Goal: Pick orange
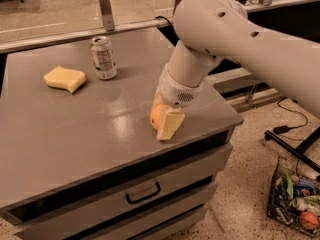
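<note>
Camera view: we see the gripper [162,116] at the worktop's [75,134] near right, fingers apart astride the orange [155,118].

White rounded arm [225,31]; cream pincer [162,120] at orange [155,117].
</note>
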Robot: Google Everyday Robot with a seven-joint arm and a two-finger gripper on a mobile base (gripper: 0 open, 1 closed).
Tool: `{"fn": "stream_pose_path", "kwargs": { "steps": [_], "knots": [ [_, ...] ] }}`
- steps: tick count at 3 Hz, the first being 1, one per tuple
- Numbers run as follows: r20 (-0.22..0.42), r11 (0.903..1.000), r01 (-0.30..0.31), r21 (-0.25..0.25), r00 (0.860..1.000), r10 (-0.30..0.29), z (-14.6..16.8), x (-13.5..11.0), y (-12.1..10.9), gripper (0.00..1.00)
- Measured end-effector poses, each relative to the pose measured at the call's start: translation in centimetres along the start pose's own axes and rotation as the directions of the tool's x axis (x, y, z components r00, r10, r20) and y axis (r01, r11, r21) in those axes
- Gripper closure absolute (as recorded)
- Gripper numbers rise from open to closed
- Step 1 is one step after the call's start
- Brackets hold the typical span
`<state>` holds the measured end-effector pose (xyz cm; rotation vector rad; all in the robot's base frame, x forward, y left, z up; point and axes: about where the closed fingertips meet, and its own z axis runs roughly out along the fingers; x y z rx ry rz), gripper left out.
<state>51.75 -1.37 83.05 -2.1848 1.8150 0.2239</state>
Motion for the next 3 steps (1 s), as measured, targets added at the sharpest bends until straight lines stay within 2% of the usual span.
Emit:
{"fn": "stream_pose_path", "kwargs": {
  "steps": [1,2,3],
  "knots": [
    [0.000,1.0000,0.000,0.000,1.000,0.000,-0.3,-0.1,0.0,0.87],
    [0.046,0.9975,-0.026,0.065,0.999,0.023,-7.4,1.0,-2.4,1.00],
    [0.050,0.9968,-0.025,0.077,0.999,0.021,-8.0,0.8,-2.6,1.00]
  ]
}}
